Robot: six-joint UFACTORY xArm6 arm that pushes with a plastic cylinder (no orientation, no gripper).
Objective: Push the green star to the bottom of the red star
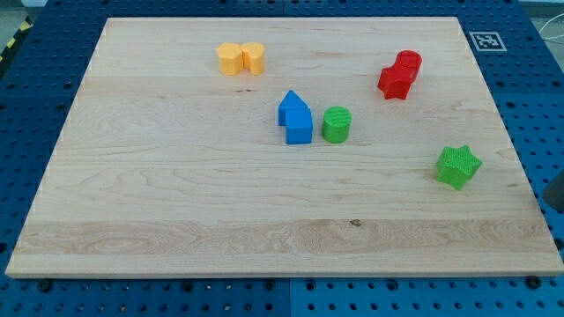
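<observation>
The green star (458, 165) lies at the view's right, near the board's right edge. The red star (393, 82) lies above it and to its left, touching another red block (409, 62) at its upper right. The green star is well apart from the red star, below and to the right of it. A dark shape at the view's right edge is part of my rod. Its lower end, my tip (546, 197), is just off the board's right edge, to the right of the green star and slightly below it, not touching it.
A green cylinder (336, 124) stands mid-board beside two touching blue blocks (296, 117). Two yellow blocks (241, 58) touch each other at the top left. The wooden board (176, 202) lies on a blue pegboard, with a marker tag (487, 40) at the top right.
</observation>
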